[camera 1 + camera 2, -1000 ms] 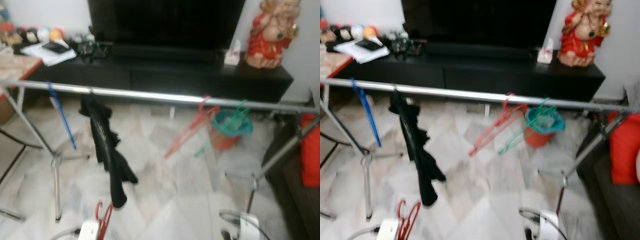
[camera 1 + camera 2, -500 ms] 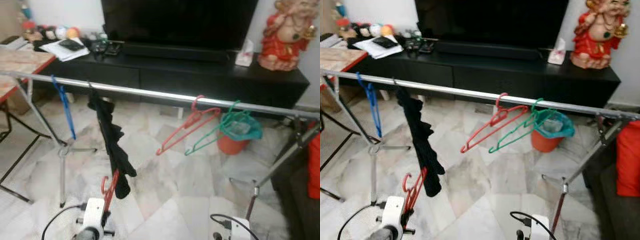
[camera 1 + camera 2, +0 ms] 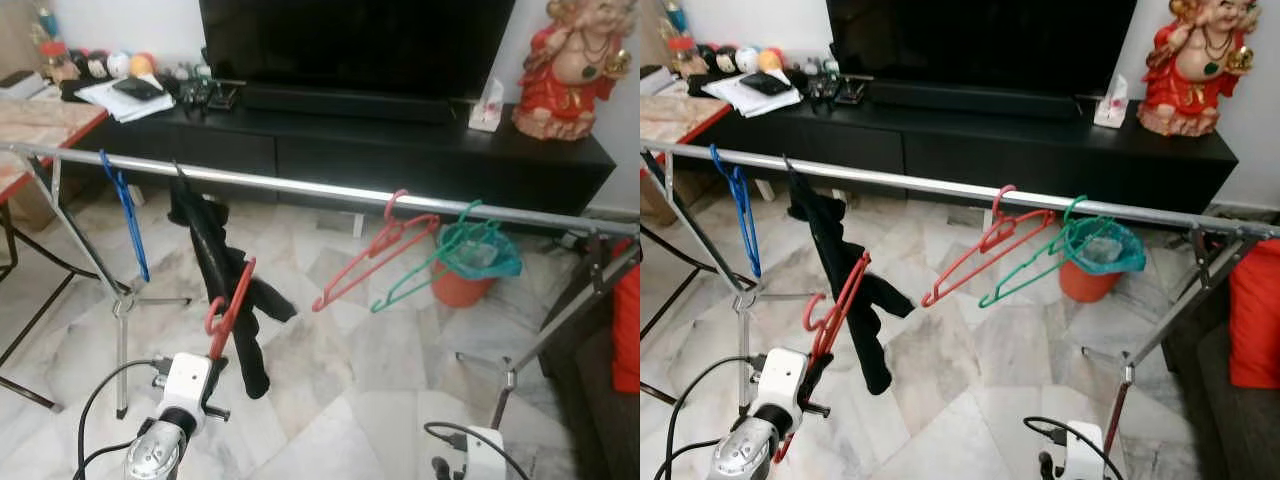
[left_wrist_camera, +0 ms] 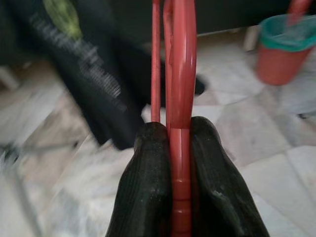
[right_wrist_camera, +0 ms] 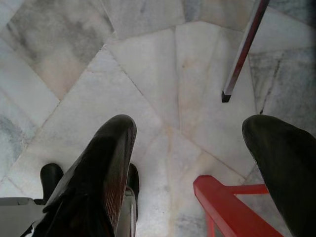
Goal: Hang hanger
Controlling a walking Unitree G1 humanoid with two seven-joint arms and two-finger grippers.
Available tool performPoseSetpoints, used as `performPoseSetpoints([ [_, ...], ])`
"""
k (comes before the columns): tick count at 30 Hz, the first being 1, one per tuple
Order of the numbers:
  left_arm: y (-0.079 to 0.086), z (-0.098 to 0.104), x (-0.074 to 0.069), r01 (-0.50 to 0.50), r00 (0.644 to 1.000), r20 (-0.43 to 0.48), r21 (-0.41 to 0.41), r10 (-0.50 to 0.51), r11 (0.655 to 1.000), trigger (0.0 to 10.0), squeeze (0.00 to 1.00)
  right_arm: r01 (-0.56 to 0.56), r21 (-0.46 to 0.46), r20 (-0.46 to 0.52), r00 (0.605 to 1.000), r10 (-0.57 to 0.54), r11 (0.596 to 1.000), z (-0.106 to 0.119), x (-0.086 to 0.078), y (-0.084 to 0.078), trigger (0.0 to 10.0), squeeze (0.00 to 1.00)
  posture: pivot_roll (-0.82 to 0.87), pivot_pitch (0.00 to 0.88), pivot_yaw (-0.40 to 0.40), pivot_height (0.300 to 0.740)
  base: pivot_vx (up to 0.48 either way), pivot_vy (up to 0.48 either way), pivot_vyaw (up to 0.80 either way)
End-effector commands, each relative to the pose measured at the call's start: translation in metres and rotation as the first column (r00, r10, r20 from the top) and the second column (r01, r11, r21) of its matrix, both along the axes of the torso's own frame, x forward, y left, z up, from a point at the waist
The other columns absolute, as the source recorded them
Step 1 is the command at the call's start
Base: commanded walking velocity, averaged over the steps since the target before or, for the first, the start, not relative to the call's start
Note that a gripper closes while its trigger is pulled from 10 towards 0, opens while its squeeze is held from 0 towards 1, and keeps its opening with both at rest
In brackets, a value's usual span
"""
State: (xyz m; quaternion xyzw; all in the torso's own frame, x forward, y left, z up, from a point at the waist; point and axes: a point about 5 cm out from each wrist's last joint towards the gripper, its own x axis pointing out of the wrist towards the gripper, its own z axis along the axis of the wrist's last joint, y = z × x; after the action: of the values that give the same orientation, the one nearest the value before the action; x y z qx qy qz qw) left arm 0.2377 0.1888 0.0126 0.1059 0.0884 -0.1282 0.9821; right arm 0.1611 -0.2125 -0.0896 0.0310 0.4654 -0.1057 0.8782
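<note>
A silver clothes rail (image 3: 330,190) crosses in front of me. On it hang a blue hanger (image 3: 124,208), a black garment (image 3: 222,270), a red hanger (image 3: 372,255) and a green hanger (image 3: 432,262). My left gripper (image 4: 180,163) is shut on another red hanger (image 3: 230,308), held up low at the left, below the rail and in front of the black garment. In the left wrist view its fingers (image 4: 148,182) pinch the red bar. My right gripper (image 5: 190,148) hangs open over the marble floor, low at the right.
A black TV cabinet (image 3: 400,150) with a TV and a red figurine (image 3: 565,65) stands behind the rail. An orange bin with a teal liner (image 3: 470,270) sits on the floor. A table (image 3: 40,120) is at the left, a red cushion (image 3: 625,320) at the right.
My left arm has risen, carrying the red hanger up toward the rail beside the black garment. The camera has also shifted since the earliest frame.
</note>
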Motion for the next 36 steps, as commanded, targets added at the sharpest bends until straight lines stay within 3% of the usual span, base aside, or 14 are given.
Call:
performPoseSetpoints([
  [1, 0.001, 0.010, -0.002, 0.028, 0.999, 0.026, 0.025, -0.029, 0.999, 10.0, 0.00, 0.009, 0.005, 0.001, 1.000, -0.009, 1.000, 0.000, 0.000, -0.001, 10.0, 0.00, 0.03, 0.000, -0.041, 0.740, 0.000, 0.000, 0.00],
  [9, 0.004, 0.027, 0.001, 0.027, 0.998, 0.052, 0.032, -0.028, 0.999, 10.0, 0.00, -0.008, 0.013, 0.000, 1.000, 0.008, 1.000, -0.001, 0.001, 0.009, 10.0, 0.00, 0.05, 0.000, -0.048, 0.740, 0.000, 0.000, 0.00],
  [12, 0.002, 0.025, 0.017, -0.044, 0.999, 0.008, 0.034, 0.043, 0.998, 10.0, 0.00, -0.012, 0.020, 0.003, 1.000, 0.012, 1.000, -0.002, 0.001, 0.014, 10.0, 0.00, 0.04, 0.000, -0.040, 0.740, 0.000, 0.000, 0.00],
  [14, 0.002, 0.024, 0.019, -0.050, 0.999, -0.002, 0.044, 0.050, 0.998, 10.0, 0.00, -0.011, 0.020, 0.004, 1.000, 0.011, 1.000, -0.002, 0.001, 0.014, 10.0, 0.00, 0.03, 0.000, -0.039, 0.740, 0.000, 0.000, 0.00],
  [16, 0.000, 0.017, 0.024, -0.076, 0.996, -0.039, 0.158, 0.083, 0.985, 10.0, 0.00, -0.005, 0.021, 0.002, 1.000, 0.005, 1.000, -0.002, 0.000, 0.014, 10.0, 0.00, 0.03, 0.000, -0.039, 0.740, 0.000, 0.000, 0.00],
  [21, 0.002, 0.017, 0.023, -0.117, 0.990, -0.060, 0.160, 0.128, 0.980, 10.0, 0.00, -0.003, 0.022, -0.001, 1.000, 0.003, 1.000, -0.003, 0.000, 0.015, 10.0, 0.00, 0.04, 0.000, -0.038, 0.740, 0.000, 0.000, 0.00],
  [23, 0.012, 0.015, 0.022, -0.187, 0.974, -0.081, 0.221, 0.209, 0.957, 10.0, 0.00, -0.004, 0.024, -0.002, 1.000, 0.004, 1.000, -0.003, 0.000, 0.015, 10.0, 0.00, 0.04, 0.000, -0.038, 0.740, 0.000, 0.000, 0.00],
  [28, 0.021, 0.014, 0.021, -0.281, 0.949, -0.078, 0.236, 0.307, 0.930, 10.0, 0.00, -0.006, 0.023, -0.001, 1.000, 0.006, 1.000, -0.002, 0.001, 0.014, 10.0, 0.00, 0.04, 0.000, -0.043, 0.740, 0.000, 0.000, 0.00],
  [36, 0.018, 0.024, 0.025, -0.350, 0.929, -0.027, 0.250, 0.368, 0.903, 10.0, 0.00, -0.006, 0.025, 0.004, 1.000, 0.006, 1.000, -0.002, 0.002, 0.014, 10.0, 0.00, 0.04, 0.000, -0.043, 0.740, 0.000, 0.000, 0.00],
])
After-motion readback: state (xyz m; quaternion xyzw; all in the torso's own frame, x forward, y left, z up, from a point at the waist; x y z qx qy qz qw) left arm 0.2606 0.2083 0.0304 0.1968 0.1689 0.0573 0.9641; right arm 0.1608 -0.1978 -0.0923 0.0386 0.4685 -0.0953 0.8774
